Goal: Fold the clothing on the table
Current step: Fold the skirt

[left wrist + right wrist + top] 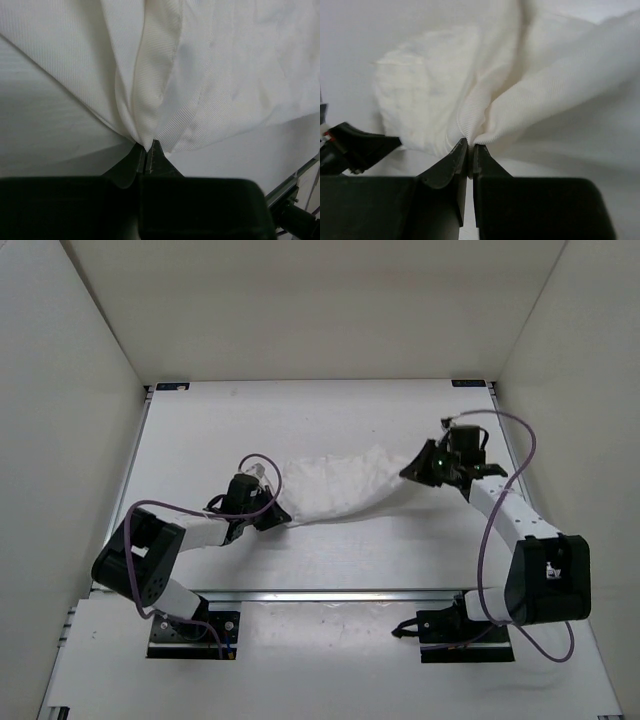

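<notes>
**Left gripper (148, 150) and right gripper (470, 146) each pinching one end of the thin white fabric garment (340, 488)**

Left wrist view: my two dark fingers are pressed together, with a gathered fold of the garment nipped between the tips. From the pinch the cloth fans up and outward in long ridged folds, and a fine ribbed weave shows plainly. Beneath it lies the large white matte tabletop (45, 135). A thin metal edge rail (295, 182) crosses the lower right corner.

Right wrist view: much the same. My fingers are closed to a narrow slit, with a puckered bit of the garment caught at the tips. The cloth billows away from me in soft, rumpled mounds. A dark blurred shape (357, 147) sits at the left edge of this view; I cannot tell what it is.

Overhead view: the garment lies as a long crumpled band across the middle of the tabletop. It runs from my left gripper, left of centre and nearer the bases, up to my right gripper, right of centre and farther out. The band stays broad at its left end and narrows only toward the right pinch. Both my arms reach inward from their bases at the near rail. A purple cable (485, 545) loops beside my right arm.
</notes>
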